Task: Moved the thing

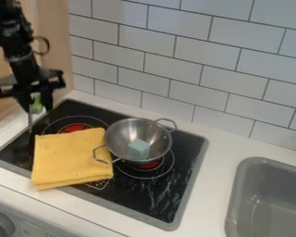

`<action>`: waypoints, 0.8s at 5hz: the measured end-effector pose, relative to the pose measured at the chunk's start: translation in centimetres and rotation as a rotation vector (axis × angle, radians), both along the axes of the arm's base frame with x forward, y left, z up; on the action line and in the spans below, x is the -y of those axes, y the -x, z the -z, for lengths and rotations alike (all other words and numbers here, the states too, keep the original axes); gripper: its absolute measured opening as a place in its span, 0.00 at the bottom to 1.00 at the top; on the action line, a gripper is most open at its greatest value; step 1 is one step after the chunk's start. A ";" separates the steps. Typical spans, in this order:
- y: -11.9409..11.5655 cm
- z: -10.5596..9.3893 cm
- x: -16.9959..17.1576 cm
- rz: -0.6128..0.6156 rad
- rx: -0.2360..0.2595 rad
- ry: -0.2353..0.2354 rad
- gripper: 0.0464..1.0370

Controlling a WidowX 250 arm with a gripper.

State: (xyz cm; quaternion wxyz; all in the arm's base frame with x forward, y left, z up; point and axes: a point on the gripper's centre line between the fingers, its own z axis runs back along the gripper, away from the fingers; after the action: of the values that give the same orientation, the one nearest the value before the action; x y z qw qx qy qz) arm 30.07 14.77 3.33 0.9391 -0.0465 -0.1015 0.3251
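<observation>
At the upper left, the black gripper (pixel 36 107) hangs over the stove's back left corner. It is shut on a small green-handled utensil (pixel 36 101), whose thin grey part points down toward the black stove top. A folded yellow cloth (pixel 70 157) lies on the left half of the stove, in front of and to the right of the gripper. Right of the cloth stands a metal pot (pixel 120 136) with two loop handles, and a pale blue block (pixel 138 149) sits inside it.
The black stove top (pixel 169 190) has a grey rim and red burner marks. A grey sink (pixel 237 194) is at the right. White tiled wall (pixel 175 78) rises behind the counter (pixel 221 139), and a wooden panel stands at the left. A knob (pixel 1 226) is at the lower left.
</observation>
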 end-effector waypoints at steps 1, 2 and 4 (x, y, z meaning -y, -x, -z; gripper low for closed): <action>-0.2 -2.1 0.5 0.004 0.056 0.004 0.31; 0.0 -4.1 2.0 0.035 0.097 0.014 0.31; 0.6 -6.7 8.4 0.198 0.153 0.026 0.31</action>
State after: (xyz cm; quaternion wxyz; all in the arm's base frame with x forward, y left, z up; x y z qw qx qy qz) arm 29.51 6.36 10.03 0.9553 -0.0933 -0.1636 0.2278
